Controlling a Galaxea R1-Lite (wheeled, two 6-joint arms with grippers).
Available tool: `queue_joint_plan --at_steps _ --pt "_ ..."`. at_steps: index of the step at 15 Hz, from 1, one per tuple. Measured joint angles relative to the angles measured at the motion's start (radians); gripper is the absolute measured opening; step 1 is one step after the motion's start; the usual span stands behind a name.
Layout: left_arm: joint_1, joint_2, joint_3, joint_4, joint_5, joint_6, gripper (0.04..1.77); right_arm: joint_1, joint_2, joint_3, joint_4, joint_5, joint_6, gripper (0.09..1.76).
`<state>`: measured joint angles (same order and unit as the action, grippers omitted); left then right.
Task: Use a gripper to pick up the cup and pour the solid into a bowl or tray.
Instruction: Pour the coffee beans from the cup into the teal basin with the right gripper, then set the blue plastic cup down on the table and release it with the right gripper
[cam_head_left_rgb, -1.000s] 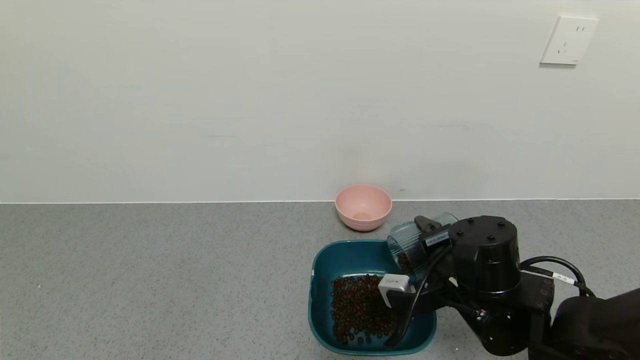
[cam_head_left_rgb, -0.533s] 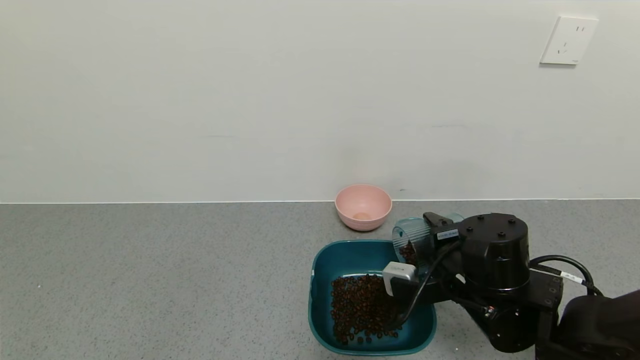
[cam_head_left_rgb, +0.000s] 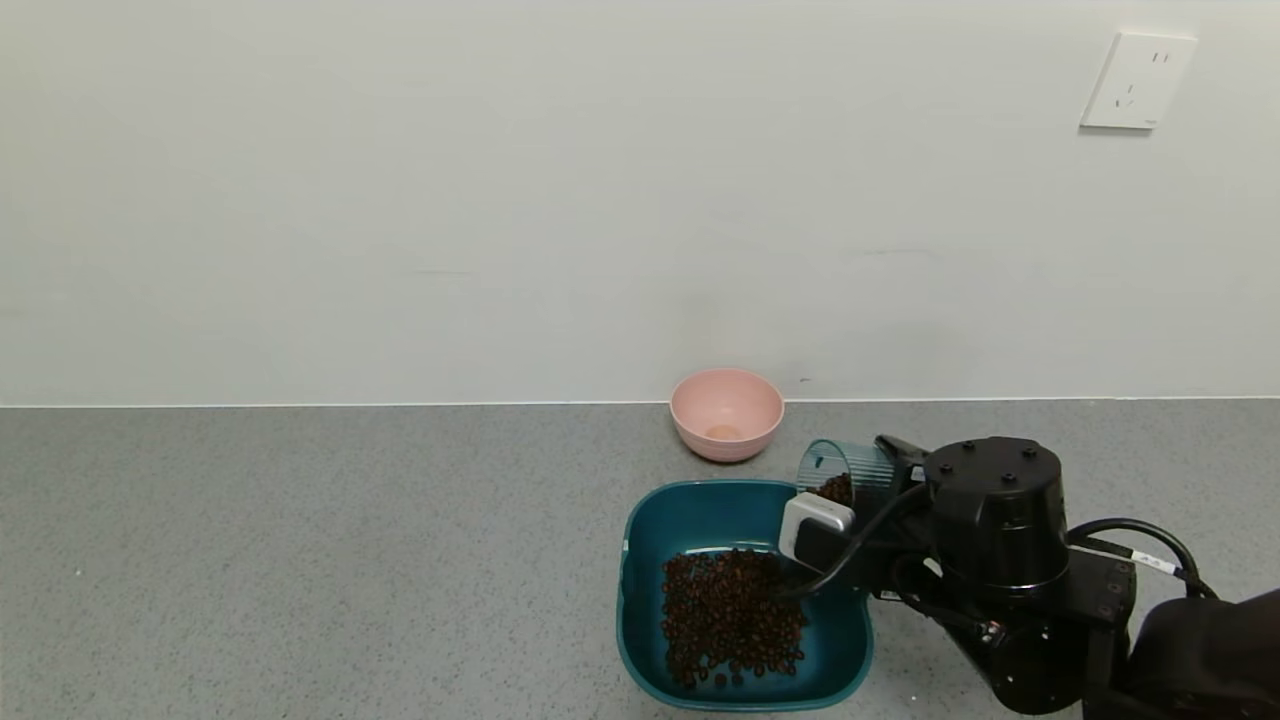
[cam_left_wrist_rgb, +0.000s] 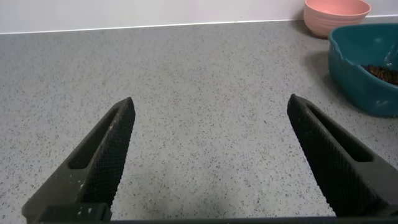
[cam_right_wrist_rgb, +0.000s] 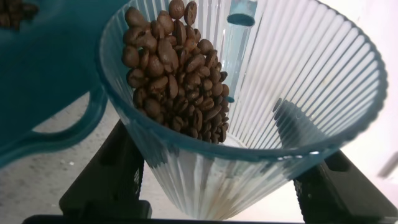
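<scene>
- Plenty of beans (cam_right_wrist_rgb: 177, 68) left in cup (cam_head_left_rgb: 838, 472), held tilted over far right corner of basin (cam_head_left_rgb: 700, 515), just near pink bowl (cam_head_left_rgb: 727, 412).
- Right gripper (cam_head_left_rgb: 850, 500) fingers (cam_right_wrist_rgb: 106, 180) clamped on ribbed cup wall; likely to slip on smooth taper if tipped further.
- Risks beans spilling past rim onto table (cam_head_left_rgb: 300, 560), with mouth so close to edge.
- Left gripper (cam_left_wrist_rgb: 211, 162) wide apart, empty, over bare table.
</scene>
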<state>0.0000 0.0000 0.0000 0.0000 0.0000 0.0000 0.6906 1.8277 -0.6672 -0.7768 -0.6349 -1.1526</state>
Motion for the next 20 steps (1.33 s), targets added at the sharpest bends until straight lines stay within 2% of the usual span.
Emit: queue_joint_plan --at_steps 5,11,14,20 --pt "0.0 0.0 0.0 0.0 0.0 0.0 1.76 -0.032 -0.011 -0.004 -0.004 0.003 0.171 1.36" --pt "0.0 0.0 0.0 0.0 0.0 0.0 1.76 -0.094 -0.015 -0.039 0.002 0.052 0.458 1.36" --pt "0.0 0.0 0.0 0.0 0.0 0.0 1.76 -0.144 -0.009 -0.068 0.01 0.145 0.635 1.36" --pt "0.0 0.0 0.0 0.0 0.0 0.0 1.76 -0.22 -0.003 -0.091 0.001 0.247 0.956 1.36"
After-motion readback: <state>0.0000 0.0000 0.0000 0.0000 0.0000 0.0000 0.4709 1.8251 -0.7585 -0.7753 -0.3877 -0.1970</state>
